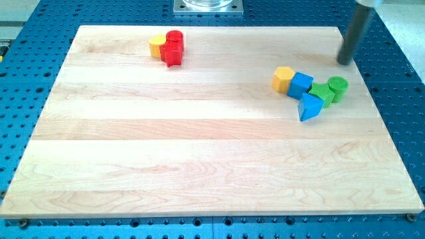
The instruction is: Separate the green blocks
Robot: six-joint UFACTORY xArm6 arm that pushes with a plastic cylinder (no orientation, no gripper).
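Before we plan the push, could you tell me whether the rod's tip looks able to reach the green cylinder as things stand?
Probably yes. My tip stands just above the green cylinder in the view, with only bare board between them. The other green block touches its left side.

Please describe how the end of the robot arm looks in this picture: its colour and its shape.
Only a straight, round rod is visible, dark grey with a soft sheen, entering from the view's top right. My tip is a plain end without markings, cables or attachments.
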